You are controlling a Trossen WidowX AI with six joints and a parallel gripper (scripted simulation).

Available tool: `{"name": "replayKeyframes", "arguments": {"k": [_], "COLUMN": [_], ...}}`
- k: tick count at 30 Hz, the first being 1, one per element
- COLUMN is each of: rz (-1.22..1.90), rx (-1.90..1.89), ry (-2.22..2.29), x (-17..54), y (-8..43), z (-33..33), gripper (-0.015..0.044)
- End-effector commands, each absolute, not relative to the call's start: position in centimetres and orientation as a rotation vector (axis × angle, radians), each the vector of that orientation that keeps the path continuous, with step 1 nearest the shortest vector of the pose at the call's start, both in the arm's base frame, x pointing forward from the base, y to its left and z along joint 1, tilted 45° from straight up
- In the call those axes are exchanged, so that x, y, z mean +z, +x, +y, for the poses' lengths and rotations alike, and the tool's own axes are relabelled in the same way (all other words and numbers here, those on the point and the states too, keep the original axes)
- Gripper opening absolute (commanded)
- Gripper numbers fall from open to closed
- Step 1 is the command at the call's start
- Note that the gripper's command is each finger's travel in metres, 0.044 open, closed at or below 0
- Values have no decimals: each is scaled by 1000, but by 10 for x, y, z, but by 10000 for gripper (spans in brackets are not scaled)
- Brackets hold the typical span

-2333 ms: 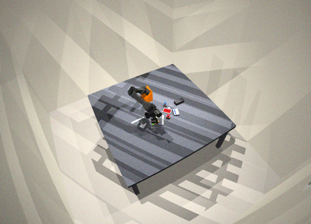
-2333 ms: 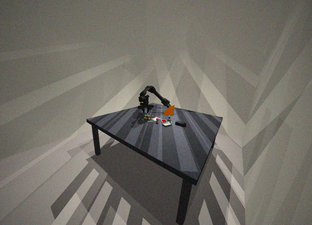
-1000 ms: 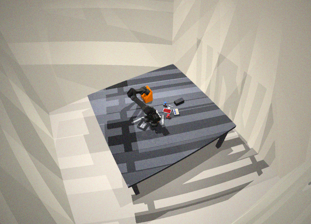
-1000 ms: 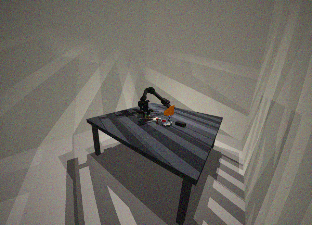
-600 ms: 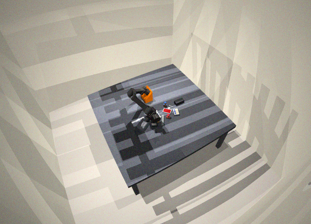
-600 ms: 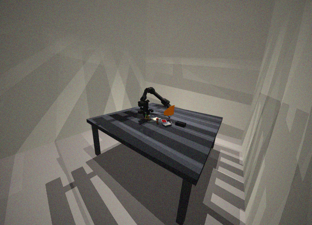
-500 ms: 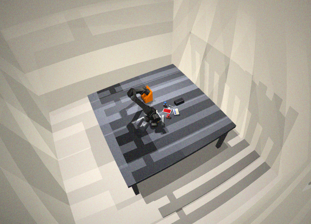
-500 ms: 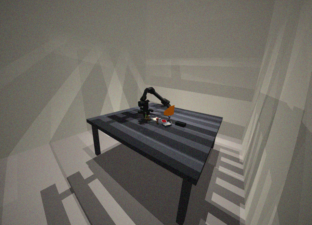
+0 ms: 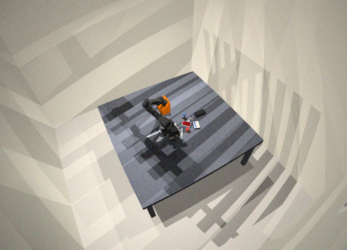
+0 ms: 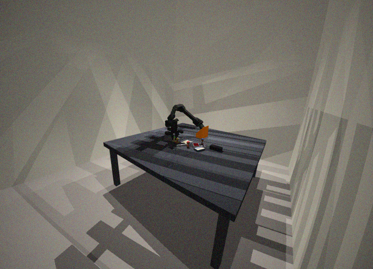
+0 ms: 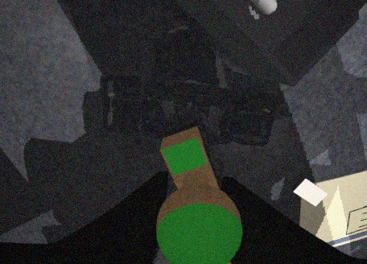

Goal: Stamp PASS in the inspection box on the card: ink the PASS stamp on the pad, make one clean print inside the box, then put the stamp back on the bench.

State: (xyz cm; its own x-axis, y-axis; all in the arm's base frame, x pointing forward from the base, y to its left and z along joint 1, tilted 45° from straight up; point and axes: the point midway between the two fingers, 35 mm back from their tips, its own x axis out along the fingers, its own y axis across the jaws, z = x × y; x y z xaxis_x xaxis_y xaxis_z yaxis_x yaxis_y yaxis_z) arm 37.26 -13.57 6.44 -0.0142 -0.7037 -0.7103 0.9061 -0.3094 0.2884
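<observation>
My gripper (image 9: 173, 138) (image 10: 174, 139) (image 11: 195, 183) points down, low over the bench, and is shut on the green-topped stamp (image 11: 199, 232). The stamp has a round green knob and a brown base with a green patch; its print face is hidden. The cream card (image 11: 342, 190) (image 10: 186, 142) lies to the right in the wrist view, with part of a black outlined box with lines showing. The arm hides most of it in the top view. A red ink pad (image 9: 186, 123) (image 10: 196, 144) in a pale frame lies beyond the card.
A red-topped stamp (image 9: 188, 129) (image 10: 187, 144) and a blue-topped stamp (image 9: 183, 116) (image 10: 202, 141) stand near the pad. A white-and-blue box (image 9: 196, 125) (image 10: 198, 148), a black block (image 9: 199, 112) (image 10: 216, 148) and an orange angled piece (image 9: 164, 107) (image 10: 202, 132) are beyond. A pale strip (image 9: 181, 133) lies beside the gripper.
</observation>
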Motion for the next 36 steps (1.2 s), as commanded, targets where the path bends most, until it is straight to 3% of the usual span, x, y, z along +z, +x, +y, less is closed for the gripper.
{"name": "replayKeyframes", "arguments": {"k": [1,36], "rz": [289,291], "rx": [-1645,-1644], "ry": [952,954], "x": [66,77], "y": [373,374], "z": [-134,-122], "gripper": [0,0]}}
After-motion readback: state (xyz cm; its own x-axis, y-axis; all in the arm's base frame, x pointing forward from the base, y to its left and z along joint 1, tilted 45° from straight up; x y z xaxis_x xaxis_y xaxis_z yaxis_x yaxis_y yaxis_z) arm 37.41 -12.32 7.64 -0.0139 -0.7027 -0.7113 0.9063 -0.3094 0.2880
